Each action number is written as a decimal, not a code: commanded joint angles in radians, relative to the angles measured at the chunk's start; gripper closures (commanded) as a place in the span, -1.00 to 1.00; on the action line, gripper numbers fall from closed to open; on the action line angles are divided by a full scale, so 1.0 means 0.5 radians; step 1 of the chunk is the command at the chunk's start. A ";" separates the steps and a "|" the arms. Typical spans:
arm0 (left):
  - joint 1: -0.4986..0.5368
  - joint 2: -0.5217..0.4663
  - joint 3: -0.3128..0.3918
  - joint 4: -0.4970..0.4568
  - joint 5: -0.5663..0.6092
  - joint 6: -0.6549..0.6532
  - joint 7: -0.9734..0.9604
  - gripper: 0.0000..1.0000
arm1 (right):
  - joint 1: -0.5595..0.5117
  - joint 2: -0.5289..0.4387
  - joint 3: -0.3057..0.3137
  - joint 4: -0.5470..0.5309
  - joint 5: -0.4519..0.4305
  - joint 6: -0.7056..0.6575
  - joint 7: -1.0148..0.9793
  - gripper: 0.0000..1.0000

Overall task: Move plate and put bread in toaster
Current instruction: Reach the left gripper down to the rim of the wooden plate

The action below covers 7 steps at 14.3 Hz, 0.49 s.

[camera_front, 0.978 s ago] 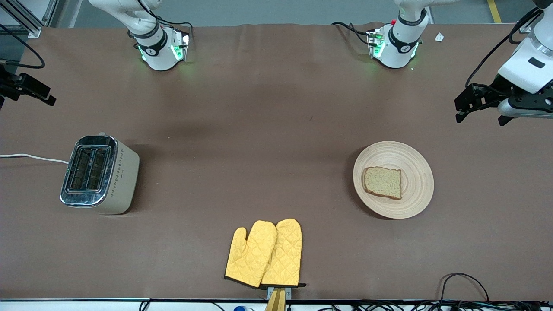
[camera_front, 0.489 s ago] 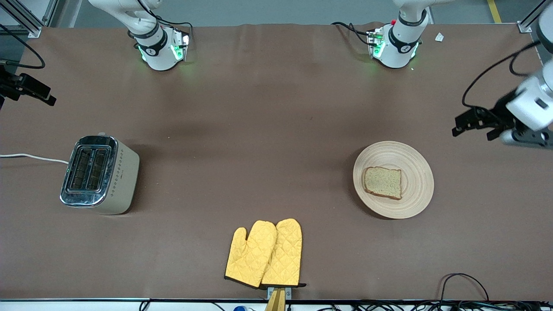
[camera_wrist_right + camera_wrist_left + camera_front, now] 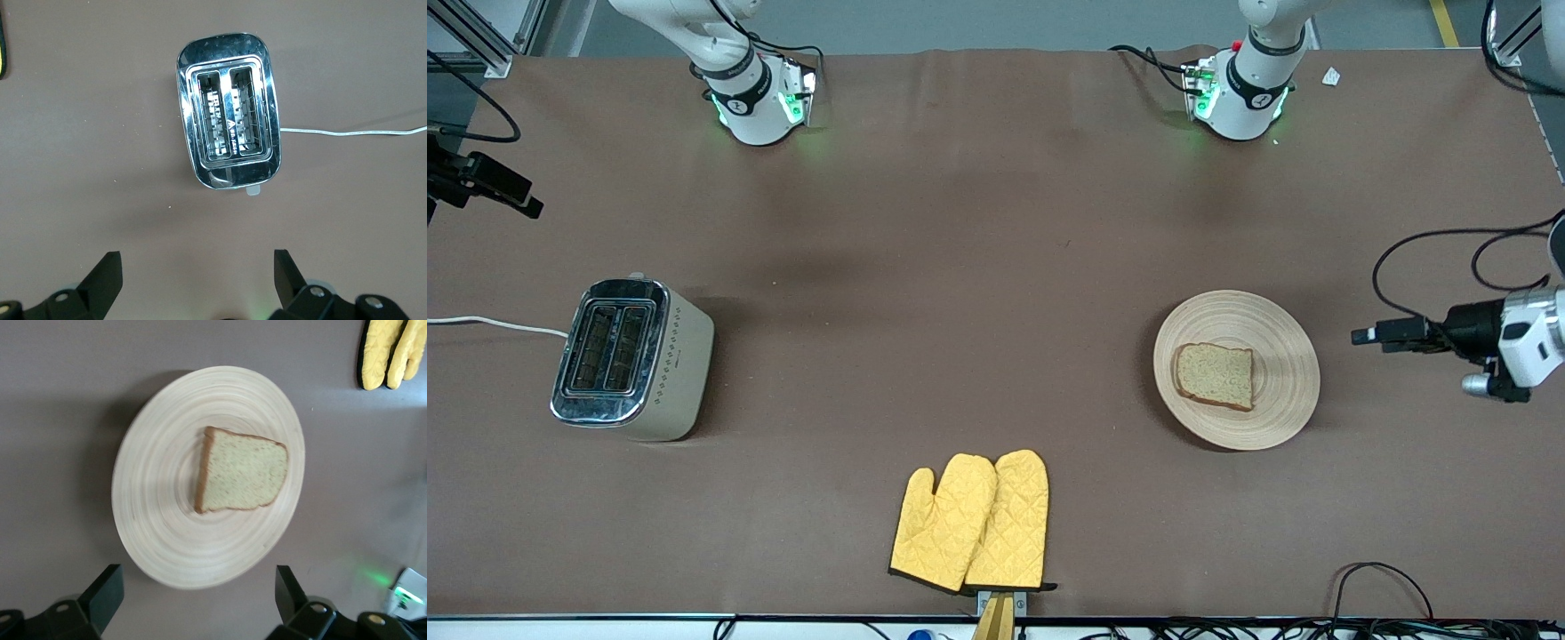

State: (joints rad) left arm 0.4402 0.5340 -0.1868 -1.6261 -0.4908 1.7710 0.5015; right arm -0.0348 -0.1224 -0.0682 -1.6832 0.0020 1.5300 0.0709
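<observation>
Bread (image 3: 1215, 375), a brown-crusted slice, is seen lying flat on the round wooden plate (image 3: 1280, 333) at the right of the front view, just below mid-height, toward the left arm's end of the table. The left gripper (image 3: 1369, 336) is found at the right edge of that frame, level with the plate and apart from its rim; in the left wrist view its fingers (image 3: 103, 593) are spread wide with nothing between them, the plate (image 3: 153, 520) and bread (image 3: 241, 479) lying past their tips. The toaster (image 3: 633, 358) is placed at the left of the front view, its white cord (image 3: 489, 324) running to the frame's left edge. The right gripper (image 3: 197, 283) is shown at the left edge of the front view and in the right wrist view, jaws wide and empty, over bare table beside the toaster (image 3: 229, 110). Two yellow oven mitts (image 3: 974, 524) are laid at lower centre.
</observation>
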 commanded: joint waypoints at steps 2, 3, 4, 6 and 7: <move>0.061 0.468 -0.019 0.291 -0.138 -0.035 0.257 -1.00 | -0.007 -0.022 0.008 -0.027 -0.016 0.020 0.011 -1.00; 0.062 0.539 -0.019 0.319 -0.150 -0.023 0.303 -1.00 | -0.007 -0.022 0.008 -0.027 -0.016 0.017 0.011 -1.00; 0.065 0.579 -0.019 0.322 -0.169 0.001 0.319 -1.00 | -0.007 -0.022 0.008 -0.027 -0.016 0.017 0.011 -1.00; 0.059 0.641 -0.019 0.319 -0.248 0.014 0.365 -1.00 | -0.007 -0.022 0.008 -0.027 -0.016 0.017 0.011 -1.00; 0.055 0.668 -0.019 0.319 -0.264 0.014 0.399 -0.94 | -0.007 -0.022 0.008 -0.027 -0.016 0.017 0.011 -1.00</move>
State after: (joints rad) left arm 0.4700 0.8463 -0.1919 -1.4895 -0.5949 1.7826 0.6736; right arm -0.0348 -0.1223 -0.0682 -1.6845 0.0020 1.5309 0.0710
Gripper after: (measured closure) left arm 0.000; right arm 0.000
